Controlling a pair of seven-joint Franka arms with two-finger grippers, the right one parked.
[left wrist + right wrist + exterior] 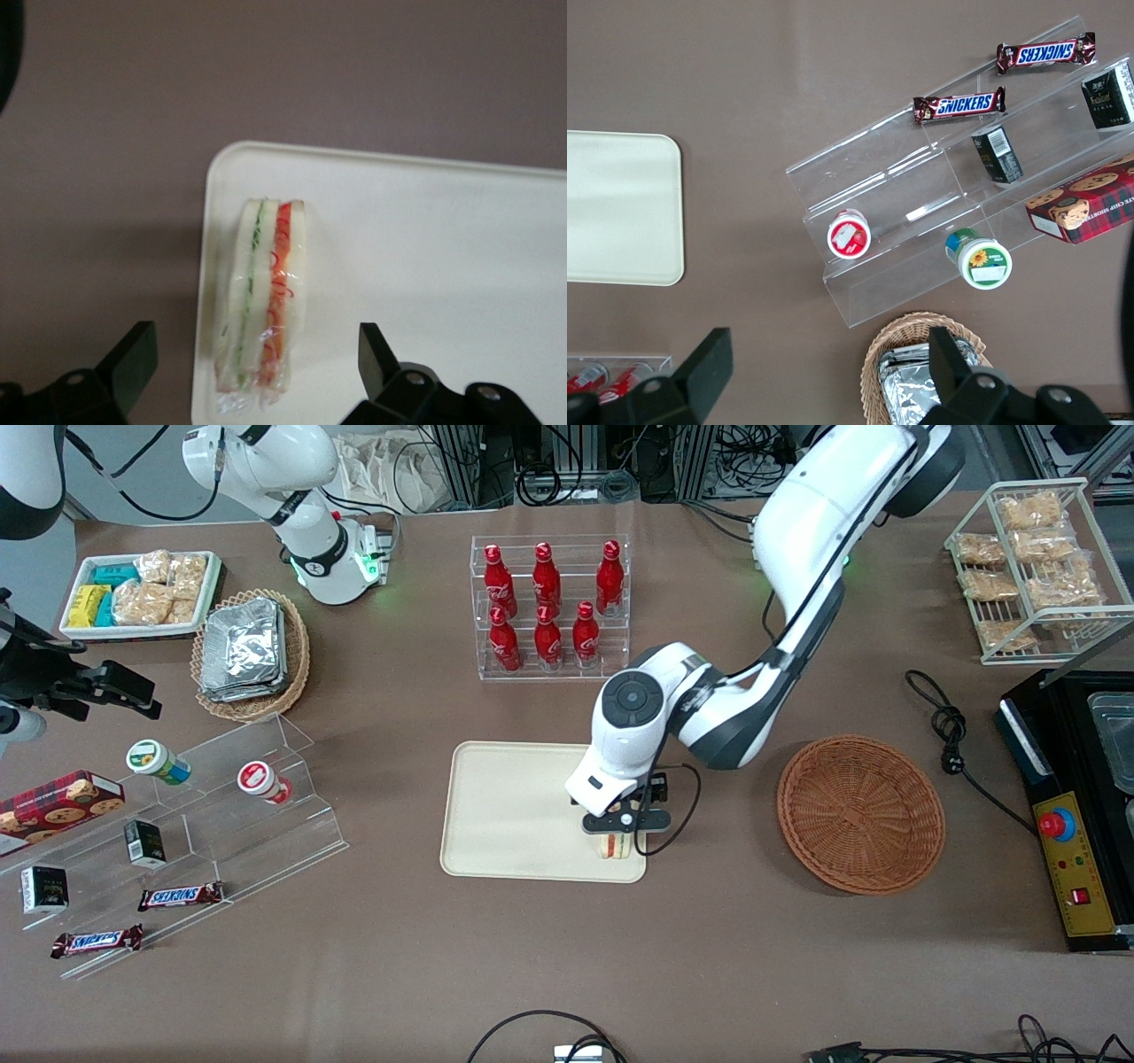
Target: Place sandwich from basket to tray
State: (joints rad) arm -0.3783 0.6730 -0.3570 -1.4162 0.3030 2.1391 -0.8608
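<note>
On tray point(425, 266) corner: sandwich point(263, 301) on edge, wrapped, soft, light. Hand point(257, 363) open, straddling it. Grip bread faces gently.

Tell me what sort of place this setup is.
Likely a robotics lab staged as a snack shop: red cola bottles in a clear rack, chocolate bars on acrylic steps, cables around. The open claw hovers over the wrapped triangular sandwich on the cream rectangular tray.
</note>
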